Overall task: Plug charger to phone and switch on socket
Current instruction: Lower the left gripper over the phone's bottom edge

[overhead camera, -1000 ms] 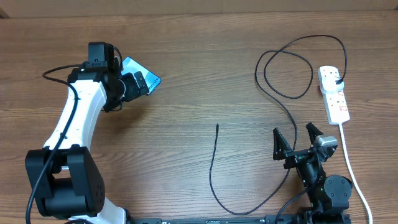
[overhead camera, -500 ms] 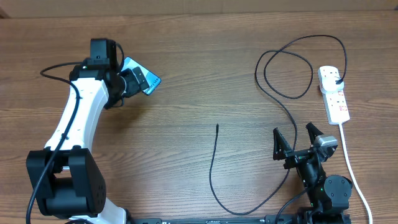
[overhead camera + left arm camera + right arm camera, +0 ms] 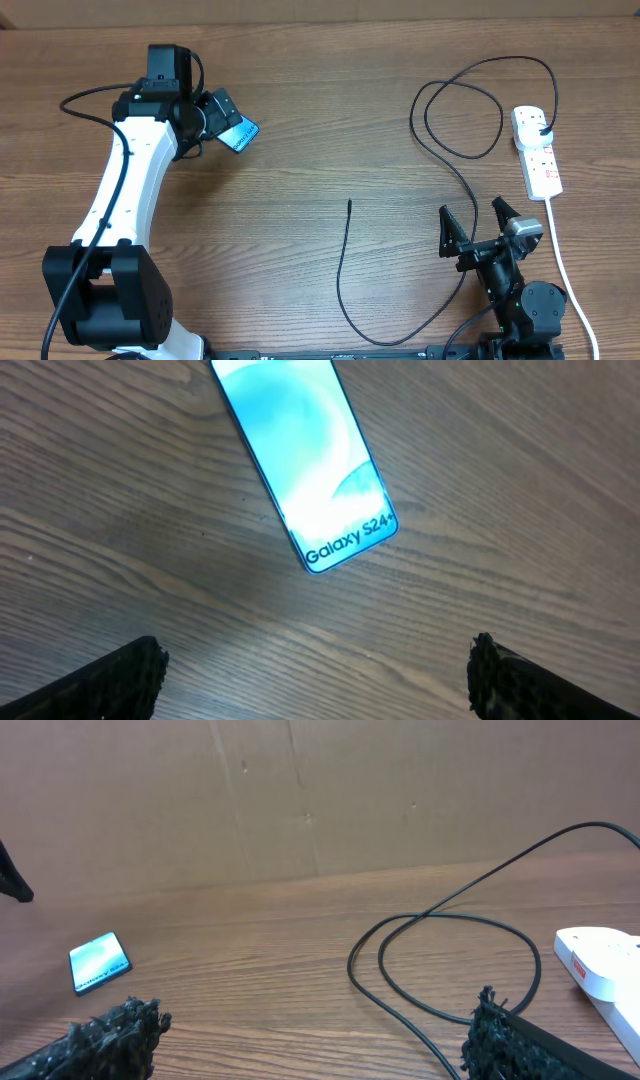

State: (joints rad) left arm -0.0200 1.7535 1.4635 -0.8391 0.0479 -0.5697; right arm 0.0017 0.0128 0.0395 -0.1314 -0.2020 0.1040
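Note:
The phone lies flat on the wood table, light blue face up, with "Galaxy S24+" text at its near end. In the overhead view only its right corner shows, under my left gripper. The left gripper is open and hovers above the table just short of the phone. The charger is a black cable with its free tip at mid-table and its plug in the white socket. My right gripper is open and empty, low at the front right beside the cable.
The socket's thick white cord runs down the right side past the right arm. The cable loops widely at the back right. The right wrist view also shows the phone far left and the socket end. A brown wall stands behind the table.
My left arm has moved toward the far edge, and its gripper now covers more of the phone. The phone, cable and right arm have not moved.

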